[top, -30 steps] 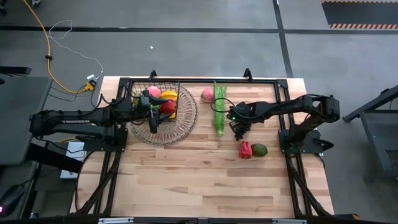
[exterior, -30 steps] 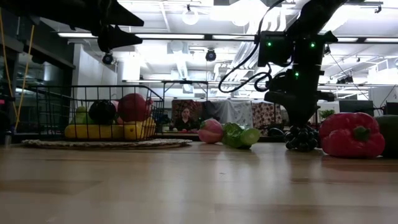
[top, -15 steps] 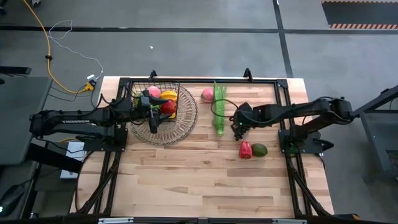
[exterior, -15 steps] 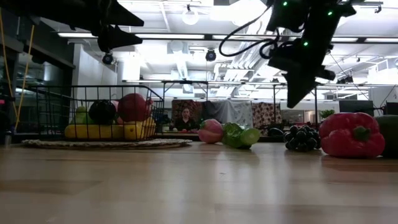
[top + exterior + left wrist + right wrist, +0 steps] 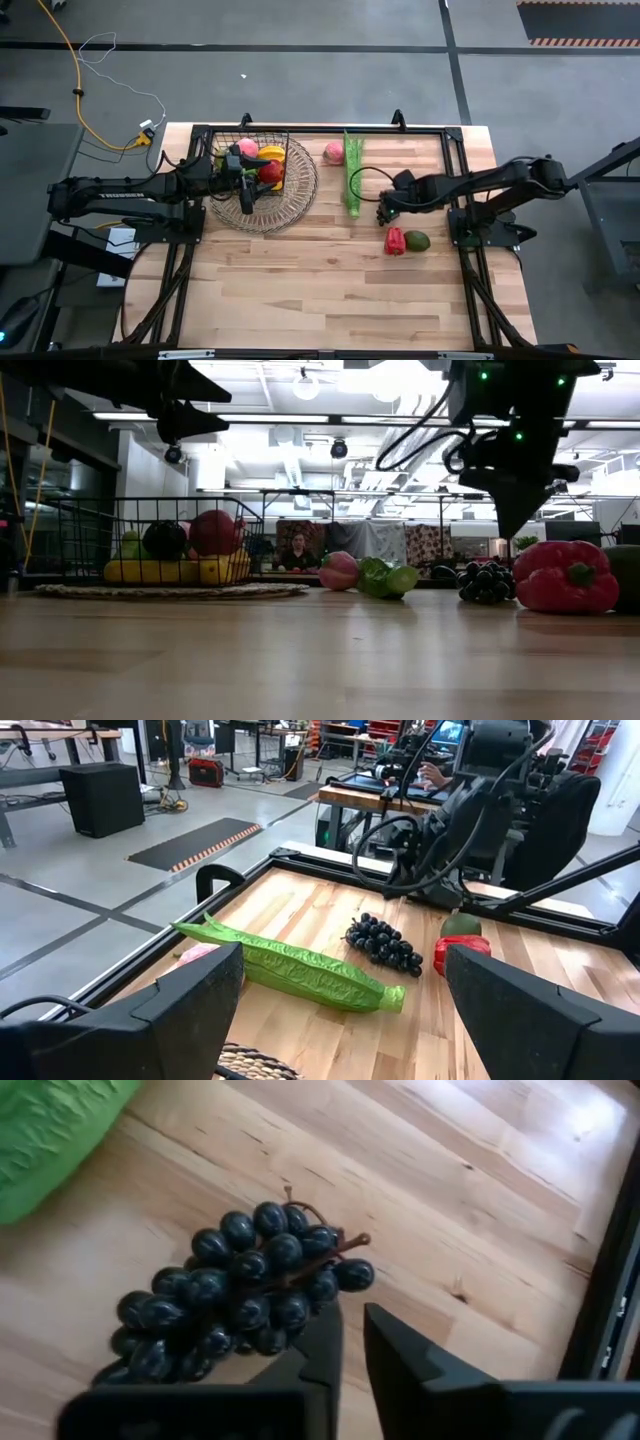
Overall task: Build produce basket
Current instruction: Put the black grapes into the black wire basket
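The black wire basket point(image 5: 262, 160) stands on a round wicker tray point(image 5: 290, 205) at the far left and holds bananas, a red apple and other produce point(image 5: 190, 545). My left gripper point(image 5: 340, 1010) hovers open above it. On the table lie a pink peach point(image 5: 333, 152), a long green stalk point(image 5: 352, 180), purple grapes point(image 5: 235, 1295), a red pepper point(image 5: 395, 241) and an avocado point(image 5: 417, 240). My right gripper point(image 5: 350, 1320) hangs above the grapes point(image 5: 485, 582), tipped down. Only a narrow gap shows between its fingers, and nothing is in it.
A black frame rail point(image 5: 320, 130) runs along the table's far edge and down both sides. Bare wood point(image 5: 330, 290) fills the near half of the table. A person point(image 5: 297, 550) sits far off in the room behind.
My right gripper has risen off the grapes and drawn a little toward the table's right edge. The grapes have stayed on the table where they were.
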Controlling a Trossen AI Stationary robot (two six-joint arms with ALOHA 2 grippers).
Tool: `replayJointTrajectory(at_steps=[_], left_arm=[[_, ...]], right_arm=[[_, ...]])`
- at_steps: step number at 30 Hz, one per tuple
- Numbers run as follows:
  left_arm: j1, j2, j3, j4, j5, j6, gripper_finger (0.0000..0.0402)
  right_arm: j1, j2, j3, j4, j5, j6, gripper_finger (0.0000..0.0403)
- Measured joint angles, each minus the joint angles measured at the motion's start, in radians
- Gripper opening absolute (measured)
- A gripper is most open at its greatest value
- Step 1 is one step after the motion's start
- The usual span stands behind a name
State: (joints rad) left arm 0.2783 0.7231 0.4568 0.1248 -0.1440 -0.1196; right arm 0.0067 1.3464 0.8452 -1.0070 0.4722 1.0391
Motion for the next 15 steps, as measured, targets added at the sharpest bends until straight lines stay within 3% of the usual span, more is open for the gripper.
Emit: replayJointTrajectory(at_steps=[11, 15], left_arm=[[0.0, 0.0, 0.0, 0.0, 0.0, 0.0, 0.0335], [0.0, 0.0, 0.0, 0.0, 0.0, 0.0, 0.0335]], right_arm=[[-0.066, 0.0, -0.069, 0.03, 0.02, 0.049, 0.0172], [-0.121, 0.0, -0.117, 0.029, 0.029, 0.059, 0.0195]])
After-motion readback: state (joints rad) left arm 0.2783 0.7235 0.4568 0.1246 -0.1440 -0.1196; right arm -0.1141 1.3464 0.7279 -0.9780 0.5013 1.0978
